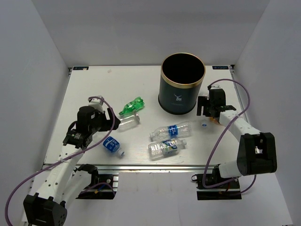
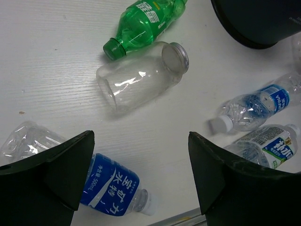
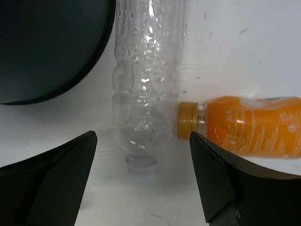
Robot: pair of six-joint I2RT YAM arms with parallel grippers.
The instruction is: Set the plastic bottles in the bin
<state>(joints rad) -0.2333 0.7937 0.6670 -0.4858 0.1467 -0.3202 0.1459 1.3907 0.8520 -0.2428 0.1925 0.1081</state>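
The bin (image 1: 182, 84) stands at the back right, a dark cylinder with a gold rim; its wall shows in both wrist views (image 2: 258, 21) (image 3: 51, 47). My left gripper (image 1: 110, 123) (image 2: 141, 174) hangs open over the table. A blue-labelled bottle (image 2: 110, 184) (image 1: 112, 146) lies partly under its left finger. Ahead of it lie a clear wide bottle (image 2: 141, 77) (image 1: 128, 120) and a green bottle (image 2: 143, 21) (image 1: 131, 106). My right gripper (image 1: 207, 110) (image 3: 143, 169) is open beside the bin, above a clear bottle (image 3: 146, 80) and an orange bottle (image 3: 249, 125).
Two more clear bottles with blue labels (image 1: 170, 131) (image 1: 165, 147) lie side by side mid-table, seen also at the right of the left wrist view (image 2: 256, 106) (image 2: 268, 146). White walls enclose the table on three sides.
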